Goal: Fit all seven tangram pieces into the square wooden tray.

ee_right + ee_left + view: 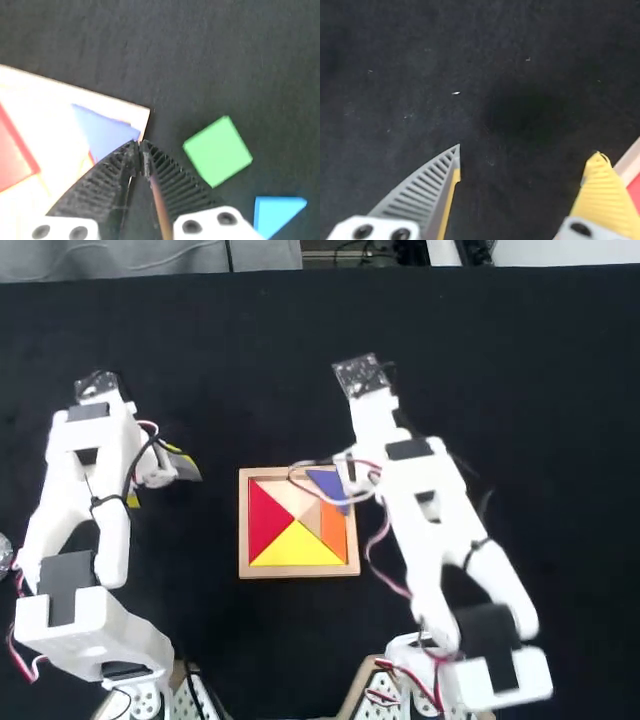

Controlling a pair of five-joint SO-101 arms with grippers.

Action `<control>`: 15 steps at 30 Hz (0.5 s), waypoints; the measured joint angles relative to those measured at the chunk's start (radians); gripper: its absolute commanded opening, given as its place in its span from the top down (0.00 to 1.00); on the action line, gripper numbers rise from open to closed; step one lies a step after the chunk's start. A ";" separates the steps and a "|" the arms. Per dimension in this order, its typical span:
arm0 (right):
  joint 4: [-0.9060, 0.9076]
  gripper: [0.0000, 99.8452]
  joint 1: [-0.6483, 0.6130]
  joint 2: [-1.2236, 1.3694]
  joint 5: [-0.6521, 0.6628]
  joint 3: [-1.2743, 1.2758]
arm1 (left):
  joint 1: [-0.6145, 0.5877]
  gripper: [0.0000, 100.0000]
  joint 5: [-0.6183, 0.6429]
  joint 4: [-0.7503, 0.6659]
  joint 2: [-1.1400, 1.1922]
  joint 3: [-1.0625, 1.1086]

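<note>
tray (pixel 243 528) corner sits under closed right claw (pixel 138 146); left claw (pixel 527 151) gapes.

Your left hand (pixel 527 152) stands open, its two fingers well apart and pointing down. Your left arm (pixel 80 510) is bent. Your right hand (pixel 138 146) is closed, fingertips meeting. Your right arm (pixel 440 530) leans forward and inward.

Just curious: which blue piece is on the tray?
The darker blue triangle, at the tip of the right tool; the lighter blue one lies on the black table.
</note>
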 measured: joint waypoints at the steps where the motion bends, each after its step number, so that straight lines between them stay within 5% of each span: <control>1: 0.000 0.99 0.000 0.032 0.000 -0.035 | 0.000 0.63 0.000 -0.017 0.000 0.012; 15: 0.000 0.99 -0.097 0.198 0.005 -0.135 | -0.009 0.63 0.000 -0.207 -0.092 0.176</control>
